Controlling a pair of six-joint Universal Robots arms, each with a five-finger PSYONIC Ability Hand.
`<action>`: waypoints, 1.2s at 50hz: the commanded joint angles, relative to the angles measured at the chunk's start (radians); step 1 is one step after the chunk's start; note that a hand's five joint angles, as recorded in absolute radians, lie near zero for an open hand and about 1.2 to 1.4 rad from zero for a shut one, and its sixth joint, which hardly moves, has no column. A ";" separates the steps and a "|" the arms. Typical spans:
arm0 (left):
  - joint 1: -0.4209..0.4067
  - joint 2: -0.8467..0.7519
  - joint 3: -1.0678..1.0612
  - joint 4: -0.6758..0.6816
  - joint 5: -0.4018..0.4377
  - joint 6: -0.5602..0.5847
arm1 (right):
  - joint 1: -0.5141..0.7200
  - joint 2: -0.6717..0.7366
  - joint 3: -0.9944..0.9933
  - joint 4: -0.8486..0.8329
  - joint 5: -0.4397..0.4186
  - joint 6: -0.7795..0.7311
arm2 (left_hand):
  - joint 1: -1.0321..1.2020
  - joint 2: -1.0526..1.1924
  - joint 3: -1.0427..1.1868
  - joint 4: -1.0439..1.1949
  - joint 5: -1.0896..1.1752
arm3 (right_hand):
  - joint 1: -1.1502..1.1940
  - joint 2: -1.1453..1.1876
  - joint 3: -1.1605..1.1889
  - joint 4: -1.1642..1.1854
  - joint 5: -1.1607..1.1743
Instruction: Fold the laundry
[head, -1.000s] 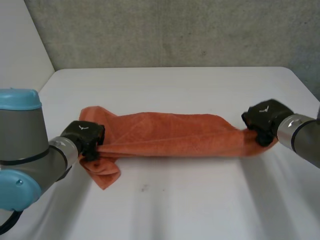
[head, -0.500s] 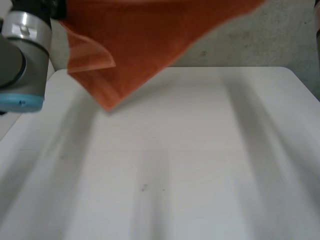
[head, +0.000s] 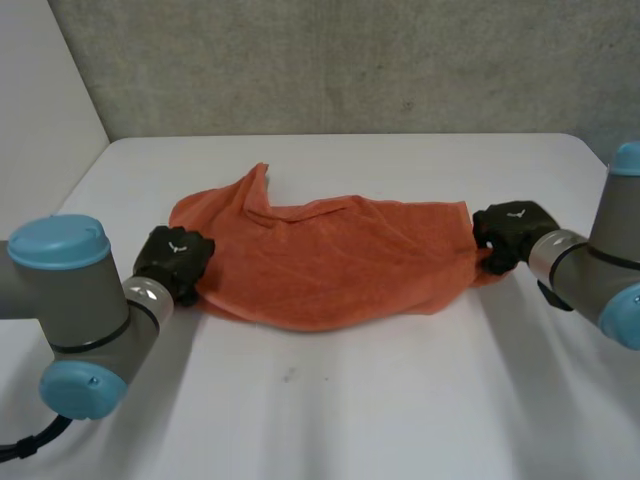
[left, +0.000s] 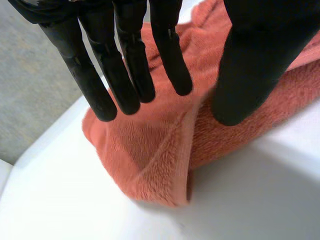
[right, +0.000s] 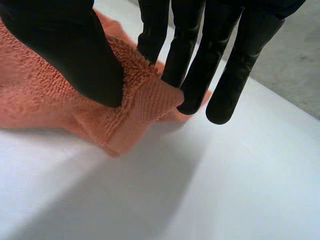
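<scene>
Barely started on the folding tbh, with the orange towel (head: 330, 265) lying rumpled on the white table (head: 350, 410) with no neat fold yet, left hand (head: 175, 262) slack and straight-fingered over its left end, right hand (head: 505, 233) pinching the right corner between thumb and fingers.

Far wall (head: 350, 60): grey, rough, speckled concrete across the far side.
Left wall (head: 40, 90): plain pale panel at far left.
Table (head: 400, 400): white, smooth, rounded far corners; small dark specks near centre.
Light: soft, even.
</scene>
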 joint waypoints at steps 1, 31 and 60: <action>0.001 -0.019 -0.008 0.006 -0.004 -0.002 | -0.049 -0.077 0.008 -0.010 -0.003 0.010 | -0.147 -0.155 -0.158 -0.154 -0.155 | 0.429 0.220 0.218 0.203 0.266; 0.005 -0.069 -0.009 0.100 -0.003 -0.012 | -0.139 -0.070 0.027 -0.047 0.001 0.008 | -0.253 -0.261 -0.264 -0.260 -0.261 | 0.429 0.220 0.218 0.203 0.266; 0.000 -0.072 0.037 -0.026 0.063 -0.078 | -0.136 -0.059 0.031 -0.048 0.003 -0.005 | -0.209 -0.217 -0.220 -0.216 -0.218 | 0.429 0.220 0.218 0.203 0.266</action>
